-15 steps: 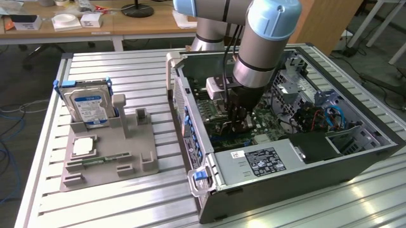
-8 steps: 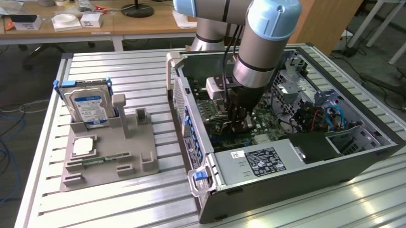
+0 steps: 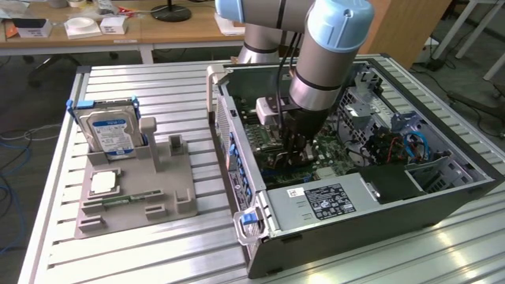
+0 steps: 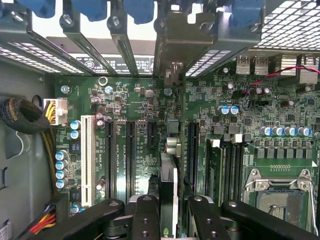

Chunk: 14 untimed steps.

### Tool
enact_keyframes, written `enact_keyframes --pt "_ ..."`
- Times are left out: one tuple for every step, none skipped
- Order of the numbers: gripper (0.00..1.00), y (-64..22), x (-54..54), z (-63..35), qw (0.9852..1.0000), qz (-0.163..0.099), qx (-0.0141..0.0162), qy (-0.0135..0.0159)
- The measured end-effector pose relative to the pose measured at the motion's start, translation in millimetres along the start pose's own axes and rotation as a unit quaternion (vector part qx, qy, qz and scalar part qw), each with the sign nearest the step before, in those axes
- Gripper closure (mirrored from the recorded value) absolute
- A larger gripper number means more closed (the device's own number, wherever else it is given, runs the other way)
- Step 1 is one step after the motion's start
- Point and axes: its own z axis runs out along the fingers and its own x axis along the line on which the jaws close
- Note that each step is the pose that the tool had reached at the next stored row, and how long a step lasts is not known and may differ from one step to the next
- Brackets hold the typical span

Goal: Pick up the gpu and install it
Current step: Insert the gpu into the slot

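Observation:
The gpu (image 4: 169, 180) appears edge-on in the wrist view as a thin card with a pale face, standing upright over the green motherboard (image 4: 145, 105). My gripper (image 4: 172, 220) is shut on it, one black finger (image 4: 145, 215) on each side. The card lies between two long black expansion slots (image 4: 131, 155), pointing toward the rear bracket openings (image 4: 175, 40). Whether its edge sits in a slot is hidden. In the exterior view my gripper (image 3: 296, 151) reaches down inside the open computer case (image 3: 236, 118), over the motherboard's middle.
On the exterior view's left, a grey fixture (image 3: 134, 189) holds a hard drive (image 3: 110, 130), a small square chip (image 3: 103, 182) and a memory stick (image 3: 122, 200). Inside the case are the power supply (image 3: 332, 201), a cable bundle (image 4: 20, 117), a white slot (image 4: 86, 160) and the CPU socket (image 4: 280, 195).

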Motion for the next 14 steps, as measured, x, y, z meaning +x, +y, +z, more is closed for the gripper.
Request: enact_keyframes --pt "0.73 0.1 0.0 0.5 1.0000 0.000 0.0001 0.0000" --pt "0.73 0.2 0.0 0.9 1.0000 0.000 0.0001 0.0000" --pt "0.73 0.4 0.1 1.4 1.0000 0.000 0.0002 0.0000" --pt "0.73 0.6 0.1 1.8 1.0000 0.000 0.0001 0.0000" --pt "0.73 0.7 0.1 2.1 1.0000 0.000 0.0001 -0.0001" --pt "0.73 0.9 0.1 2.2 1.0000 0.000 0.0000 0.0000" --pt "0.73 1.0 0.1 2.3 1.0000 0.000 0.0000 0.0000" --pt "0.73 1.0 0.1 2.3 1.0000 0.000 0.0000 0.0000" --pt "0.73 1.1 0.1 2.3 1.0000 0.000 0.0000 0.0000" --pt "0.73 1.1 0.1 2.4 1.0000 0.000 0.0000 0.0000" --pt "0.73 1.1 0.1 2.4 1.0000 0.000 0.0000 0.0000" --pt "0.73 1.1 0.1 2.4 1.0000 0.000 0.0000 0.0000" --pt "0.73 1.2 0.1 2.4 1.0000 0.000 0.0001 -0.0001" --pt "0.73 1.6 0.0 2.5 1.0000 0.000 0.0002 -0.0001"
